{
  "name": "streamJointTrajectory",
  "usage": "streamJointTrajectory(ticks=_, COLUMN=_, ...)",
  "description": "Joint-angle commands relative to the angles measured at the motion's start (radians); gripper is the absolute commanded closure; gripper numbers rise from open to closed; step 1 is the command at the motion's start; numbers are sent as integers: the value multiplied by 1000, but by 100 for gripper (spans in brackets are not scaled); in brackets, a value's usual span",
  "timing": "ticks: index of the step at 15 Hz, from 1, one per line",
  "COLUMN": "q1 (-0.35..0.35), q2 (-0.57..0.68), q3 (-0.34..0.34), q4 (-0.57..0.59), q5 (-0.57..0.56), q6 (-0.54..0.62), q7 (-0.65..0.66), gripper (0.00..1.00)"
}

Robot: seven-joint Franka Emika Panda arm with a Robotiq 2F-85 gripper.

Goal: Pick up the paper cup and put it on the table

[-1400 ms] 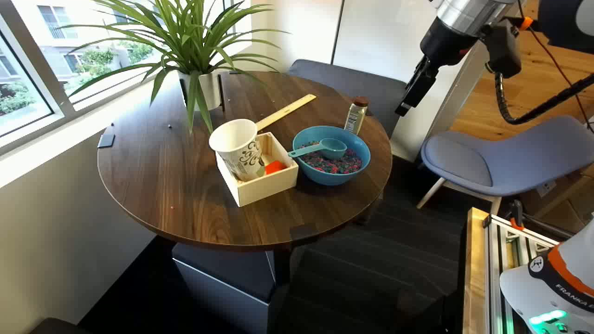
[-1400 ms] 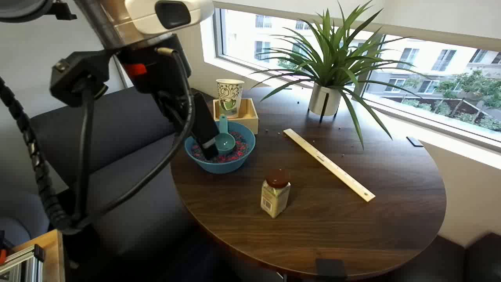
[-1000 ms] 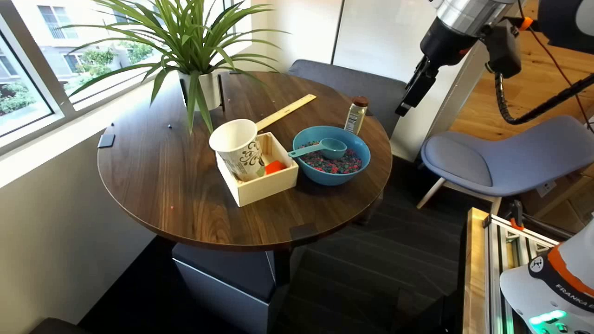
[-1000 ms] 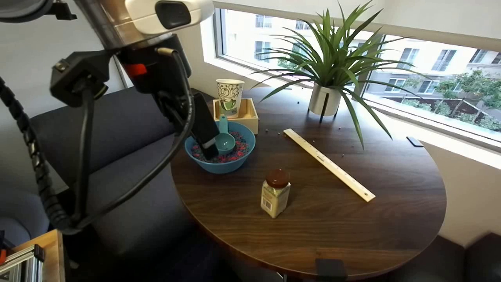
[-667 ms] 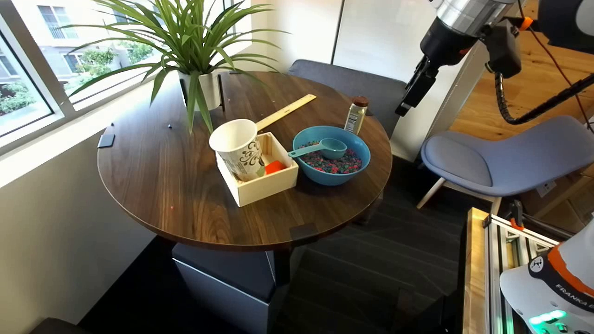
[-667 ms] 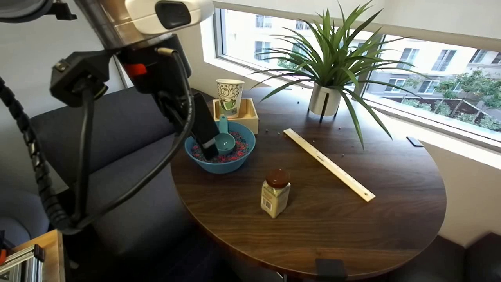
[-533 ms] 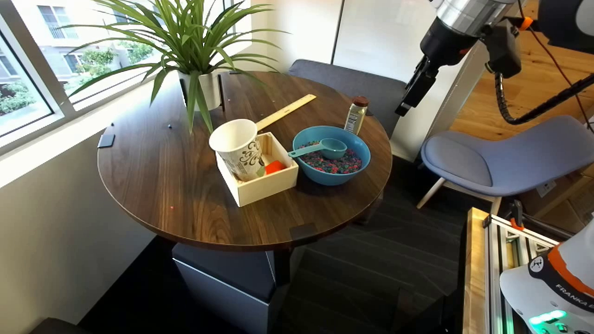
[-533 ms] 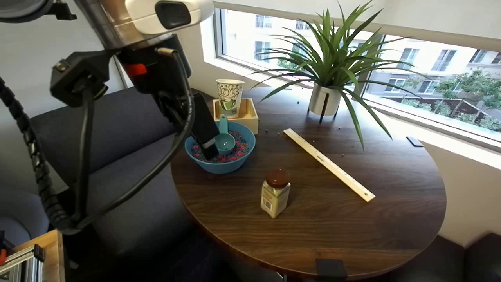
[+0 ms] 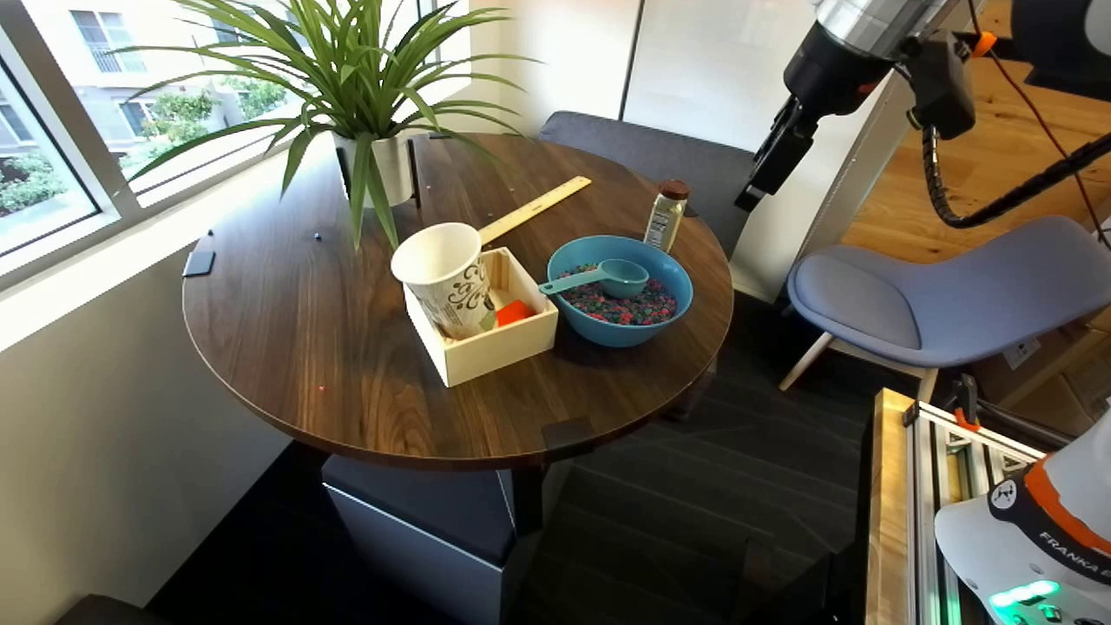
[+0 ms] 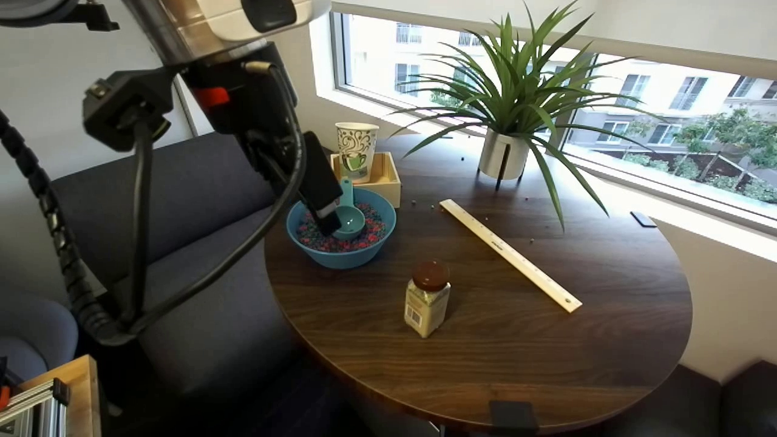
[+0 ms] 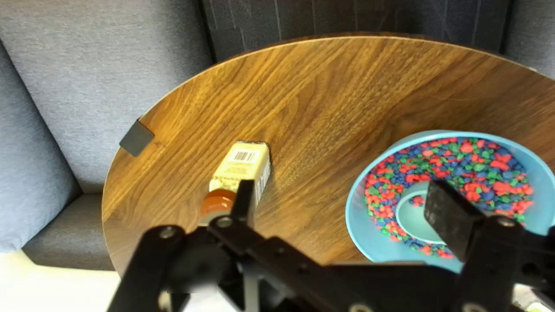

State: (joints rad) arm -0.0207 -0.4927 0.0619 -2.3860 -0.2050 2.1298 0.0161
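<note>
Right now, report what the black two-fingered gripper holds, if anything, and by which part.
Nothing is held: the gripper stands open and empty. The cream-white tapered paper cup sits in the pale wooden box.

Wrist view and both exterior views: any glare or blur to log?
Wrist view: the black two-finger gripper looks soft near the lens, the bottom-left corner washed out; both exterior views: glare pales part of the round dark brown wood-grain table, swirls on the cream-white tapered paper cup show clearly.
</note>
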Motion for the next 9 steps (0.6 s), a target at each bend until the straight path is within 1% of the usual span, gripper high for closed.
streamJointTrajectory(ticks=1, q1=41, q2=54, q3=11, q4=115, q5=19, q6=-5, q7=-22, gripper=0)
streamJointTrajectory(ticks=3, q1=72, q2=96, q3=25, q4=202, q5=36, q6=-2, q7=-34, gripper=0)
streamJointTrajectory(ticks=5, q1=98, q2=179, q3=49, q4=316, q5=52, q6=-21, q7=-26, gripper=0)
streamJointTrajectory(ticks=7, q1=109, q2=299, q3=93, q4=451, q5=58, q6=-81, q7=38, gripper=0)
streamJointTrajectory(ticks=9, q1=111, q2=411, q3=138, q4=565, q5=19, q6=-182, q7=121, gripper=0)
